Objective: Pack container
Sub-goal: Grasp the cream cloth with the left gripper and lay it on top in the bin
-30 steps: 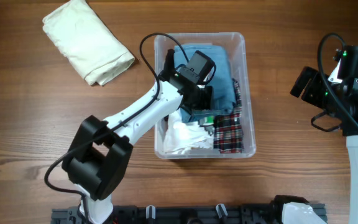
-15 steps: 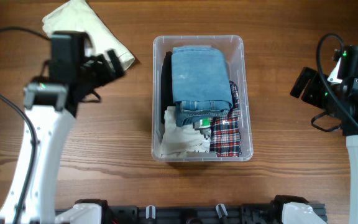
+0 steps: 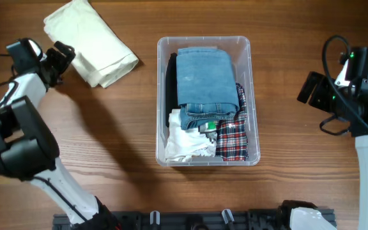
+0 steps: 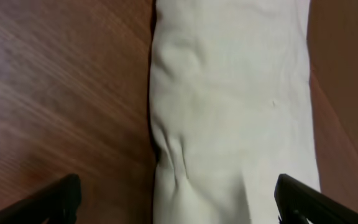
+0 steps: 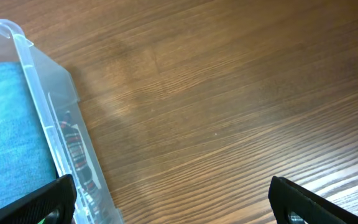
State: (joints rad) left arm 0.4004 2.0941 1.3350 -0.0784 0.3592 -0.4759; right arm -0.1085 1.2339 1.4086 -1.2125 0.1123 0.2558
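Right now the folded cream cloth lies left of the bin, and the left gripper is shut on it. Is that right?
Not quite. The left gripper is open, not shut on the cloth: the left wrist view shows its fingers wide apart, with the cloth between them. The rest holds: the cloth lies folded, left of the bin.

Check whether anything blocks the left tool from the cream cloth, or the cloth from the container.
Nothing visible does. The open left tool faces the cloth directly. Only bare table separates the cloth from the container, whose top is uncovered, though well filled with clothes.
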